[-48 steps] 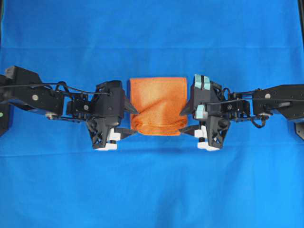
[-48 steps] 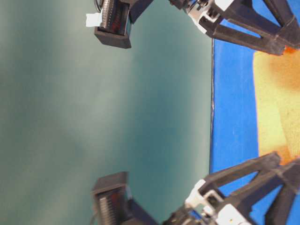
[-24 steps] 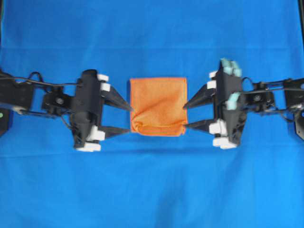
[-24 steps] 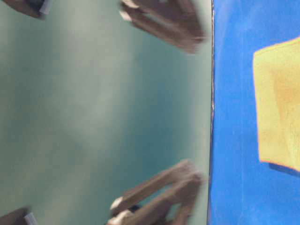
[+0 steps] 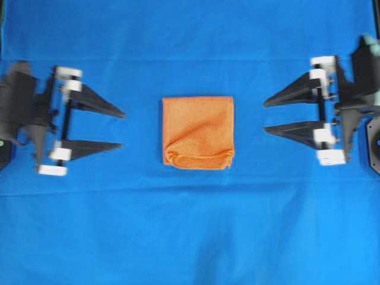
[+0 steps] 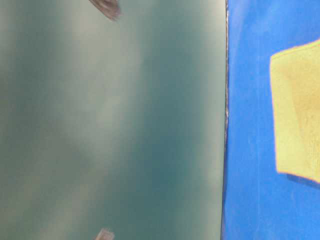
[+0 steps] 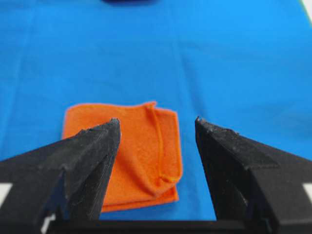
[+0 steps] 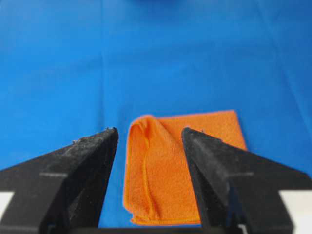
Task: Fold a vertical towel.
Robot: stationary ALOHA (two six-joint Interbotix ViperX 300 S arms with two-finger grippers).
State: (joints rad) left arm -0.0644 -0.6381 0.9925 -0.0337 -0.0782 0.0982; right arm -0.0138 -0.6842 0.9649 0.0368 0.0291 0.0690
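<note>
Small bright orange microfibre towel (image 5: 198, 132) lay folded on the blue table cloth (image 5: 190, 237) — soft, light, floppy; best pinched at its 6 o'clock doubled edge — left gripper (image 5: 122, 129) at 9 and right gripper (image 5: 265, 116) at 3 both gaped wide, empty.

One small bright orange microfibre towel (image 5: 198, 132), folded into a near-square. One large blue cloth (image 5: 190, 237) covering the whole table. Two black robot grippers: the left gripper (image 5: 123, 129) and the right gripper (image 5: 265, 116). Each gripper has two pointed black fingers (image 5: 95, 101), four fingers in all.
</note>
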